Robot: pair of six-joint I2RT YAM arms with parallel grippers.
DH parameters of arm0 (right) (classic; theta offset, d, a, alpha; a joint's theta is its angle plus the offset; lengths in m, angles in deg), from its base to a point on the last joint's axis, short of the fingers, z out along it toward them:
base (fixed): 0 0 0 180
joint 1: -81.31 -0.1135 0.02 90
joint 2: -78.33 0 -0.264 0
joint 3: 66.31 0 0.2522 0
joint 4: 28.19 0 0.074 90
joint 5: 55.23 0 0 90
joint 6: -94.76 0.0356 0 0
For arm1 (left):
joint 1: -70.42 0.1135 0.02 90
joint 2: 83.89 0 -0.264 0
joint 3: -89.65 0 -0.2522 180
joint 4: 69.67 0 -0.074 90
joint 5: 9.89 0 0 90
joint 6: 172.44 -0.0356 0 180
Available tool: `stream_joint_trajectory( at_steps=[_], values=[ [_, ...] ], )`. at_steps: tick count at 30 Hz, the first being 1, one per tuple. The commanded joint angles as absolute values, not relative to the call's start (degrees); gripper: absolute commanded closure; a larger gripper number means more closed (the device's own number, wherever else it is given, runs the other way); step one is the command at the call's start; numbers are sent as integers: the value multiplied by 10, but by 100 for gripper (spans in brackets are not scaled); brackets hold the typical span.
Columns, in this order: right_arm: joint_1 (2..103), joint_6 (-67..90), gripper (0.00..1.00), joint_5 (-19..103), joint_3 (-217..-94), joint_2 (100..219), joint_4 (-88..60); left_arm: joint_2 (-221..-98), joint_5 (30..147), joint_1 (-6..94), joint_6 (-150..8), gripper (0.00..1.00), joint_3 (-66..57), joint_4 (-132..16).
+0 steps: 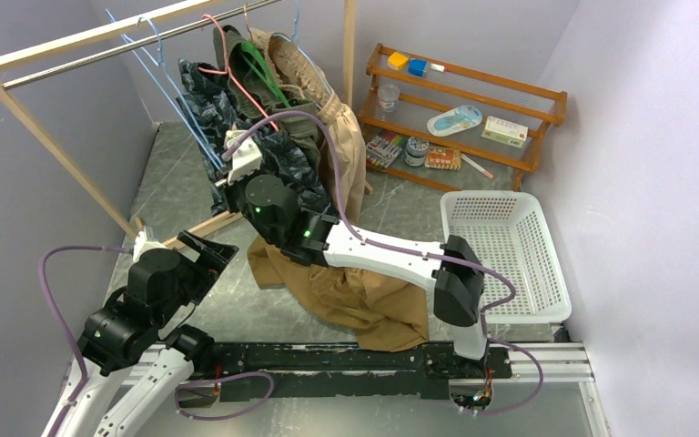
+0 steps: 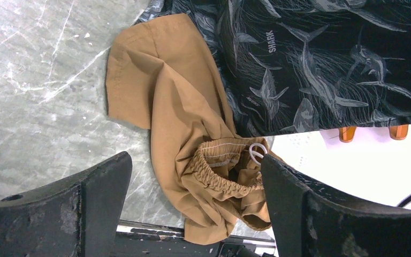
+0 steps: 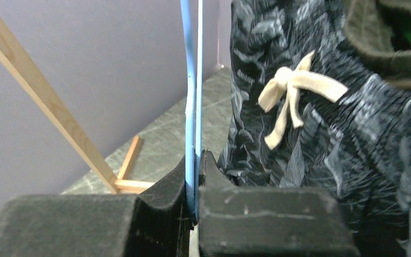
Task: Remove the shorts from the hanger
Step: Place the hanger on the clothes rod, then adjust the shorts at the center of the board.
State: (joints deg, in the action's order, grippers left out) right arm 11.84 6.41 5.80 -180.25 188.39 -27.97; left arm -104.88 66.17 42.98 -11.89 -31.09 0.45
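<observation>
The tan-brown shorts (image 1: pixel 355 296) lie crumpled on the floor in front of the rack; in the left wrist view (image 2: pixel 192 139) their elastic waist faces up. The dark navy patterned shorts (image 1: pixel 287 159) hang on a pink-red hanger (image 1: pixel 182 100). They also show in the right wrist view (image 3: pixel 310 139), with a cream drawstring bow (image 3: pixel 294 85). Olive green shorts (image 1: pixel 237 50) and light beige shorts (image 1: pixel 344 137) hang behind. My right gripper (image 1: pixel 223 175) is shut on a blue hanger's wire (image 3: pixel 191 80), just left of the navy shorts. My left gripper (image 1: pixel 207 250) is open and empty, above the floor left of the tan shorts (image 2: pixel 195 214).
The wooden rack (image 1: pixel 82 41) has a slanted leg (image 3: pixel 43 101) at the left. A white basket (image 1: pixel 546 264) stands at the right. A wooden shelf (image 1: pixel 546 96) with small items is at the back right. Purple walls close in on both sides.
</observation>
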Motion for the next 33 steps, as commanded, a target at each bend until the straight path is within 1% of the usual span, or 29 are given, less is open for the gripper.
stream_joint_trajectory(
  at_steps=[1, 5, 8, 11, 13, 18, 19, 20, 22, 23, 24, 26, 28, 31, 33],
  values=[
    [123, 71, 100, 53, -1799, 1901, -292, -1042, 655, 430, -115, 7, -293, 7],
    [124, 67, 100, 46, -1813, 1920, -273, -1042, 650, 430, -115, 7, -290, 15],
    [126, 66, 100, 65, -1809, 1922, -286, -1040, 652, 430, -114, 7, -294, 13],
    [128, 54, 100, 59, -1896, 1963, -218, -1039, 656, 430, -115, 7, -297, 6],
    [128, 51, 100, 59, -1924, 1982, -181, -1042, 654, 430, -114, 7, -292, 10],
    [128, 59, 100, 81, -1829, 1944, -215, -1044, 652, 430, -122, 6, -293, 0],
    [129, 64, 95, 83, -1810, 1916, -225, -1045, 654, 430, -121, 6, -292, -2],
    [128, 68, 87, 85, -1797, 1909, -233, -1049, 656, 430, -121, 6, -290, -1],
    [129, 75, 75, 98, -1791, 1890, -227, -1053, 659, 430, -115, 6, -285, 13],
    [129, 81, 64, 104, -1792, 1886, -218, -1055, 659, 430, -111, 6, -285, 18],
    [129, 87, 56, 111, -1797, 1881, -206, -1054, 659, 430, -108, 6, -287, 20],
    [128, 101, 51, 134, -1808, 1872, -177, -1047, 664, 430, -109, 5, -295, 15],
    [129, 118, 42, 159, -1802, 1855, -161, -1037, 667, 430, -116, 5, -303, 4],
    [128, 149, 29, 167, -1754, 1808, -151, -1024, 665, 430, -117, 5, -311, 5],
    [129, 164, 24, 161, -1714, 1768, -142, -1017, 662, 430, -117, 5, -321, 4]
  ],
)
